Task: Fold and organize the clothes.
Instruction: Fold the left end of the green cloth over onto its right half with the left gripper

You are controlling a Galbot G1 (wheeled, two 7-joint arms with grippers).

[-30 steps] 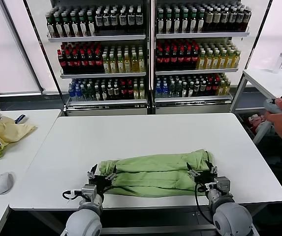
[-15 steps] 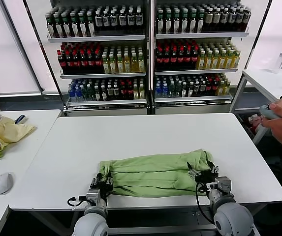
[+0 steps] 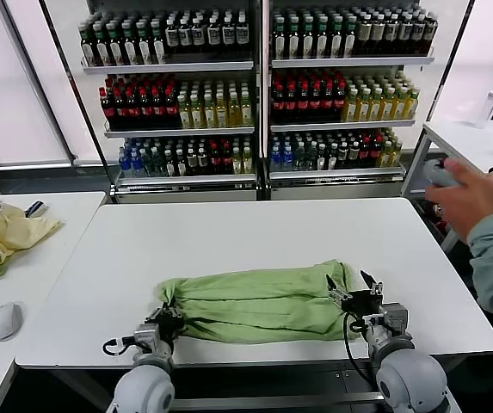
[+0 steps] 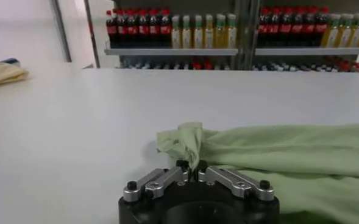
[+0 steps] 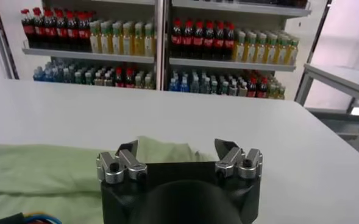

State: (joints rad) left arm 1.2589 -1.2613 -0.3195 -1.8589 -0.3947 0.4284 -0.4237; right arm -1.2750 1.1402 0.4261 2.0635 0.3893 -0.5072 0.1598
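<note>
The light sage-green cotton T-shirt [image 3: 259, 303] lies folded into a long band across the near part of the white rectangular desk [image 3: 229, 237]. The left tool [image 3: 165, 320] sits at the band's left end, its fingers pressed together and pinching a bunched corner of the fabric [image 4: 185, 141]. The right tool [image 3: 355, 298] rests at the band's right end with its fingers [image 5: 125, 152] spread wide, gripping nothing, the cloth edge just in front of it.
</note>
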